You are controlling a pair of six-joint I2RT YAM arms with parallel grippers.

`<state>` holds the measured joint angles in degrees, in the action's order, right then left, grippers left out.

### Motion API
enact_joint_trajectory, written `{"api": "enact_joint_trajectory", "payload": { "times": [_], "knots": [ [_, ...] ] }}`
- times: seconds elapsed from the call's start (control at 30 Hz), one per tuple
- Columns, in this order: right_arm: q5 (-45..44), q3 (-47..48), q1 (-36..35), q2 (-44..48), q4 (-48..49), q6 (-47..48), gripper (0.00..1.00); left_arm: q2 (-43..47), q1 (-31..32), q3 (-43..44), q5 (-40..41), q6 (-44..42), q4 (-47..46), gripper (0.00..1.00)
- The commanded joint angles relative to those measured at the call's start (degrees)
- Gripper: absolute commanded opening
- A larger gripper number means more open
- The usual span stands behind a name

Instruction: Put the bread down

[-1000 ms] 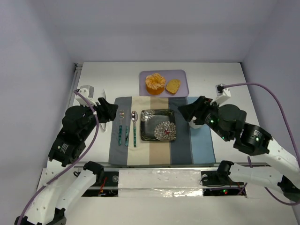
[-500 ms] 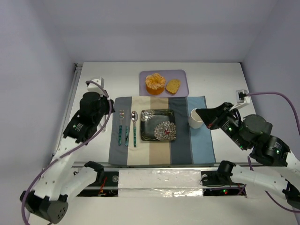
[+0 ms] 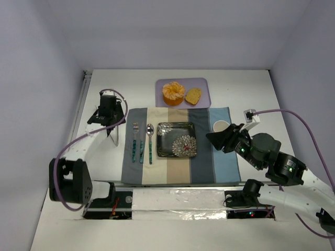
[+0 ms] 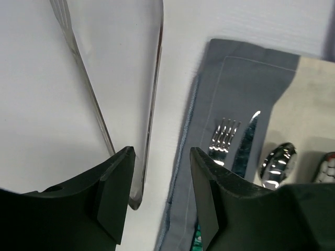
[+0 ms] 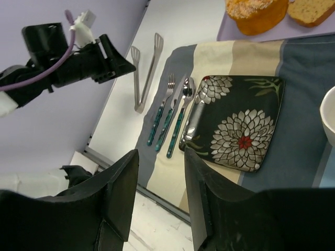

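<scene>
The bread [image 3: 193,95] lies on the lilac tray [image 3: 204,100] beyond the plate [image 3: 177,139], so placing it is all yet to do: the left gripper [image 4: 159,193], fingers spread, hovers over tongs [image 4: 153,110] left of the plate, while the right gripper [image 5: 161,157] hangs spread and empty to its right.

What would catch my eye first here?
The black square plate with white flowers sits on a striped placemat, cutlery to its left. Behind it a lavender tray holds a golden bread slice beside a round orange cake. The left end effector hangs open over metal tongs lying left of the mat.
</scene>
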<state>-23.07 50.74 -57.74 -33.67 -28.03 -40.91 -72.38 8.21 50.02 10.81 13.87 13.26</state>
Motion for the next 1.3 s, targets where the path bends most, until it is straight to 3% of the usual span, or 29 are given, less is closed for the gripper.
{"api": "enact_joint_trajectory", "payload": {
  "times": [0.0, 0.2, 0.37, 0.6, 0.7, 0.73, 0.8, 0.97, 1.03, 1.07, 1.1, 1.2, 1.27],
  "knots": [
    [1.62, -0.9, -0.01, 0.1, 4.92, -0.14, 0.46, -3.63, -2.4, 0.25, -1.47, -2.09, -4.72, 0.44],
    [3.2, -3.19, -0.01, -0.52, 7.29, -0.58, 0.46, -16.1, -3.02, 5.79, -3.86, -4.38, -7.71, 0.44],
    [3.56, -3.72, -0.01, -1.31, 7.11, -0.67, 0.46, -26.12, -3.55, 10.8, -0.53, -5.95, -8.6, 0.43],
    [4.44, -5.38, -0.01, -1.57, 7.03, -1.72, 0.46, -33.96, -4.08, 15.81, 1.32, -8.07, -9.39, 0.36],
    [4.44, -6.0, -0.01, -2.27, 7.64, -2.34, 0.46, -36.07, -4.08, 17.56, 1.84, -8.59, -9.48, 0.24],
    [4.79, -6.27, -0.01, -3.06, 8.16, -2.34, 0.45, -36.43, -4.08, 18.0, 2.2, -8.77, -9.56, 0.12],
    [4.79, -6.18, -0.01, -4.03, 8.34, -2.51, 0.45, -37.04, -4.08, 18.27, 3.86, -8.94, -9.39, 0.02],
    [6.19, -5.65, -0.01, -7.19, 10.8, -2.34, 0.45, -32.15, -4.08, 19.32, 6.07, -7.55, -7.9, 0.0],
    [8.29, -5.57, -0.01, -8.42, 12.99, -2.6, 0.5, -28.8, -4.08, 20.11, 5.54, -6.58, -7.37, 0.0],
    [9.52, -5.48, -0.01, -9.13, 14.13, -2.6, 0.58, -26.96, -4.08, 20.29, 5.28, -6.23, -7.19, 0.0],
    [10.84, -5.39, -0.01, -10.79, 15.28, -2.6, 0.74, -22.76, -3.47, 20.38, 4.23, -5.44, -7.28, 0.0],
    [15.15, -4.95, -0.01, -14.74, 19.76, -3.48, 0.89, -13.36, -2.24, 19.68, -2.24, -2.72, -7.81, 0.0],
    [18.84, -4.86, -0.01, -17.03, 24.06, -4.27, 0.91, -8.42, -1.44, 17.14, -8.05, -0.7, -9.81, 0.0]
  ]
}}
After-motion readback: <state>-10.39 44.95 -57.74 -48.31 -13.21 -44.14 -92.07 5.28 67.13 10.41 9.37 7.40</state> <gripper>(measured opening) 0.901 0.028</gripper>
